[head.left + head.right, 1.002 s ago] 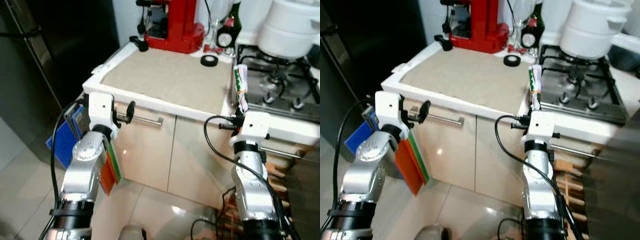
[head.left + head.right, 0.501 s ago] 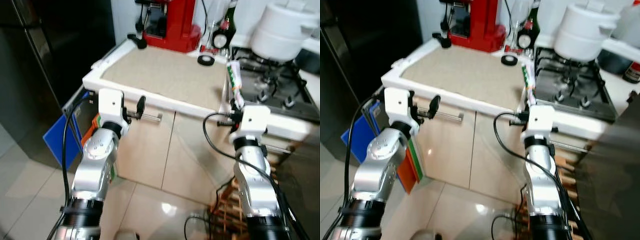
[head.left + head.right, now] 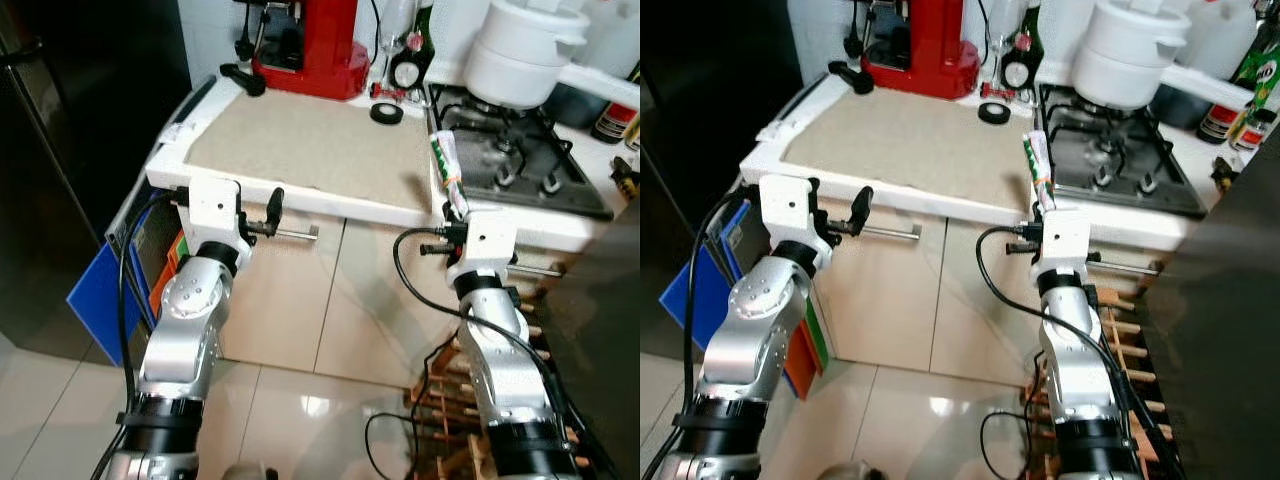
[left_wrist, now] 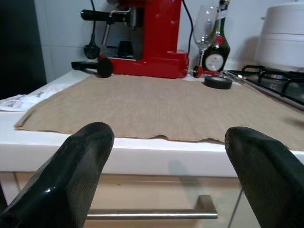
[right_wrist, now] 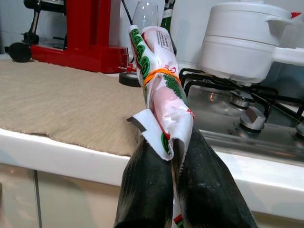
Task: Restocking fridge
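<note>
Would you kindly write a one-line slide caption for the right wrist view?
Right gripper shut on a rolled food packet, held upright before the beige counter mat and gas hob.

Red coffee machine [image 3: 312,48], white pot [image 3: 520,55], tape roll [image 3: 387,113].

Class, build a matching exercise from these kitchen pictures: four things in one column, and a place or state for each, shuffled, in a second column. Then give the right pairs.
Things
1. white pot
2. red coffee machine
3. rolled food packet
4. roll of black tape

Places or states
A. lying on the beige mat, near the hob
B. clamped between the right gripper's fingers
C. standing on the gas hob
D. at the back of the counter, beside the wine glass

Pairs: 1-C, 2-D, 3-B, 4-A
</note>
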Controlling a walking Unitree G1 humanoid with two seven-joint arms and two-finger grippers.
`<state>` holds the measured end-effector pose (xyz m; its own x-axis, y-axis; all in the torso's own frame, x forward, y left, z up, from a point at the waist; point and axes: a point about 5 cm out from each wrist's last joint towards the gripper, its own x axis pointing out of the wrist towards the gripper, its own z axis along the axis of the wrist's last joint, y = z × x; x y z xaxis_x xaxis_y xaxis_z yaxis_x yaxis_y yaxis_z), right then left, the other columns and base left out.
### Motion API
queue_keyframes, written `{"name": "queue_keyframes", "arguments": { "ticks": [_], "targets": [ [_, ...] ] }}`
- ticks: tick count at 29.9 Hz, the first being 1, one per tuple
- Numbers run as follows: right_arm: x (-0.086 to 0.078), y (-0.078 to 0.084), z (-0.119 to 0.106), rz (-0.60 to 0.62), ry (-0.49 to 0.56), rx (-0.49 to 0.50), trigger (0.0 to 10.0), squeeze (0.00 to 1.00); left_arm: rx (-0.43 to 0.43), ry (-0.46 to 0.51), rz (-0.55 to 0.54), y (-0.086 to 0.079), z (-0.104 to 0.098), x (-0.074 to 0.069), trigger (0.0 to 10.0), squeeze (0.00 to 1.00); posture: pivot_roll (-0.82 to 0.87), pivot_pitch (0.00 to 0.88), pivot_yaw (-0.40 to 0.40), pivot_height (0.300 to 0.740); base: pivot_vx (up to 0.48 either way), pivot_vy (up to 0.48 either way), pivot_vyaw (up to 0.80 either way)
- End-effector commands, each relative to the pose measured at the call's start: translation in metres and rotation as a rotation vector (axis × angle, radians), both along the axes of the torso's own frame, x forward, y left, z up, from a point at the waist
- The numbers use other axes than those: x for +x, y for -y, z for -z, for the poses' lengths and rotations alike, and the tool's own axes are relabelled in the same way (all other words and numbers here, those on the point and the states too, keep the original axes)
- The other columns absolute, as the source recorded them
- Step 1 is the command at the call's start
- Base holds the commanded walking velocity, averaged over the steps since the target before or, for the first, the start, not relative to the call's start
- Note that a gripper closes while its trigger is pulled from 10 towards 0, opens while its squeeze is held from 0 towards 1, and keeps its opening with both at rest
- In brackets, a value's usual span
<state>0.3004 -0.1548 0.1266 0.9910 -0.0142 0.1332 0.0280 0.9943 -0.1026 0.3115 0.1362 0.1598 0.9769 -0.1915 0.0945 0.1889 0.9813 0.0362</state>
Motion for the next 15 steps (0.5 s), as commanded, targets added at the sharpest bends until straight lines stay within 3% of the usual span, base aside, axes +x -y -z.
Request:
{"name": "queue_keyframes", "arguments": {
  "ticks": [1, 15],
  "targets": [
    [0.0023, 0.0024, -0.0018, 0.002, 0.002, 0.002, 0.0, 0.00, 0.022, 0.004, 0.016, 0.0037, -0.0007, 0.0002, 10.0, 0.00, 0.18, 0.000, -0.060, 0.740, -0.401, 0.000, 0.00],
    [0.0074, 0.0010, 0.0002, -0.005, -0.009, 0.011, 0.0, 0.00, 0.016, 0.007, 0.024, 0.0045, -0.0018, 0.0025, 10.0, 0.00, 0.19, 0.000, -0.064, 0.740, -0.423, 0.000, 0.00]
  ]
}}
